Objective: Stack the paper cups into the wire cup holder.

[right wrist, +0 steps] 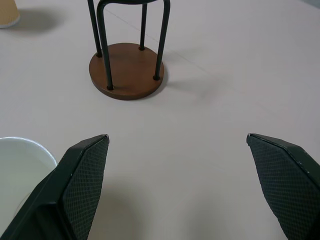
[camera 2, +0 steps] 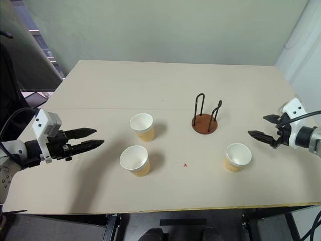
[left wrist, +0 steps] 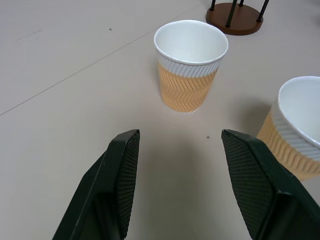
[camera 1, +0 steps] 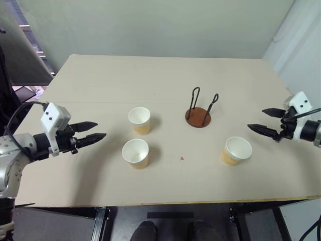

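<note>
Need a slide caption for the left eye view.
Both open grippers flank three upright paper cups and an empty wire cup holder.

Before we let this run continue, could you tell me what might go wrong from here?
The two paper cups near the open left gripper stand close together, so reaching for one could tip the other. The wire cup holder has thin loops; a cup lowered off-centre may snag. The third cup sits nearer the table front edge by the open right gripper.
</note>
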Controlling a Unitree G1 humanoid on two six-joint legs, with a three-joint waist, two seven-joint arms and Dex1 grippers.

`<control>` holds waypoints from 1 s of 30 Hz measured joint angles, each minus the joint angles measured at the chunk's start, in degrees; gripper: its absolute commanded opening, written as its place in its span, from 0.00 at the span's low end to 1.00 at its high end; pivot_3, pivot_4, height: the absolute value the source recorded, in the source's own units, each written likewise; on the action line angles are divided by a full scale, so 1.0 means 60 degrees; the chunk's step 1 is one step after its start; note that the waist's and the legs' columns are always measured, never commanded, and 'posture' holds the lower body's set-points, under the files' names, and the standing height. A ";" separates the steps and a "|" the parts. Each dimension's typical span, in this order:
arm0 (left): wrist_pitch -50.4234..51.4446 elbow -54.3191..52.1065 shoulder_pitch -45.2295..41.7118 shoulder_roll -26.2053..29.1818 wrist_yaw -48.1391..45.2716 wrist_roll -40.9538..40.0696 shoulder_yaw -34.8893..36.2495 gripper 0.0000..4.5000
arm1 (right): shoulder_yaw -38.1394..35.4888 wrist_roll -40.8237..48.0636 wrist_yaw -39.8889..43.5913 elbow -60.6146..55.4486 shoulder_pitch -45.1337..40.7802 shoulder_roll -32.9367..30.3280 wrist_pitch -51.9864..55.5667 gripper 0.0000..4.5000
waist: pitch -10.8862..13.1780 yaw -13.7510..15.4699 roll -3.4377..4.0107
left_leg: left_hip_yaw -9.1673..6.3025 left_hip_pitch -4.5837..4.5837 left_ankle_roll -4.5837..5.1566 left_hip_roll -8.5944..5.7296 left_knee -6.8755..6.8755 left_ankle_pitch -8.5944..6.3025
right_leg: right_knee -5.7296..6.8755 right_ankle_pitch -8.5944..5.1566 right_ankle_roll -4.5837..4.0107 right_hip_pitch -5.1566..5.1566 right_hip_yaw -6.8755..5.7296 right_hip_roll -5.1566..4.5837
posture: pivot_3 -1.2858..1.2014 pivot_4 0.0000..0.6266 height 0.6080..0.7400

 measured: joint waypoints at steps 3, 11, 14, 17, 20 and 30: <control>0.0010 -0.0001 0.0000 0.0000 -0.0002 -0.0008 0.0000 0.62 | 0.0000 0.0017 -0.0003 -0.0001 -0.0054 0.0001 0.0094 1.00 | 0.0000 -0.0001 0.0000 | 0.0001 0.0001 0.0000 0.0000 0.0000 0.0000 | 0.0000 0.0000 0.0000 0.0000 0.0000 0.0000 | 0.52 0.24 1.00; 0.0083 -0.0008 -0.0008 0.0000 -0.0093 -0.0100 0.0003 0.62 | -0.0160 0.0648 -0.0040 -0.0055 -0.0330 0.0269 0.0790 1.00 | 0.0000 -0.0003 0.0000 | 0.0010 0.0001 0.0000 0.0000 0.0000 0.0000 | 0.0000 0.0000 0.0000 -0.0001 0.0000 0.0003 | 0.52 0.24 1.00; 0.0102 -0.0047 -0.0118 -0.0001 -0.0182 -0.0270 0.0016 0.62 | -0.0435 0.1408 -0.0273 -0.0406 -0.0637 0.0779 0.1579 1.00 | 0.0000 -0.0004 0.0000 | 0.0018 0.0002 -0.0003 0.0001 0.0001 0.0002 | 0.0001 0.0000 0.0000 -0.0002 0.0001 0.0013 | 0.52 0.24 1.00; 0.0113 -0.0230 -0.0381 -0.0069 -0.0169 -0.0436 0.0021 0.62 | -0.0436 0.1791 -0.1068 -0.0739 -0.0953 0.1470 0.2396 1.00 | -0.0001 -0.0016 -0.0001 | 0.0011 0.0007 -0.0005 0.0006 0.0006 0.0003 | 0.0001 0.0004 -0.0006 0.0000 0.0001 0.0019 | 0.52 0.24 1.00; 0.0137 -0.0389 -0.0503 -0.0128 -0.0144 -0.0598 0.0026 0.62 | -0.0415 0.1911 -0.1588 -0.0800 -0.1029 0.1855 0.2902 1.00 | 0.0000 -0.0001 0.0000 | 0.0002 0.0002 -0.0005 0.0004 0.0005 0.0003 | -0.0002 0.0004 -0.0006 -0.0004 0.0001 0.0017 | 0.52 0.24 1.00; 0.0225 -0.0775 -0.0513 -0.0256 -0.0126 -0.0822 0.0027 0.62 | 0.0127 0.1963 -0.2571 -0.0851 -0.1589 0.3280 0.3342 1.00 | -0.0001 -0.0074 0.0000 | -0.0004 0.0004 -0.0004 0.0017 0.0005 0.0004 | 0.0005 0.0009 -0.0010 -0.0019 0.0001 0.0021 | 0.52 0.24 1.00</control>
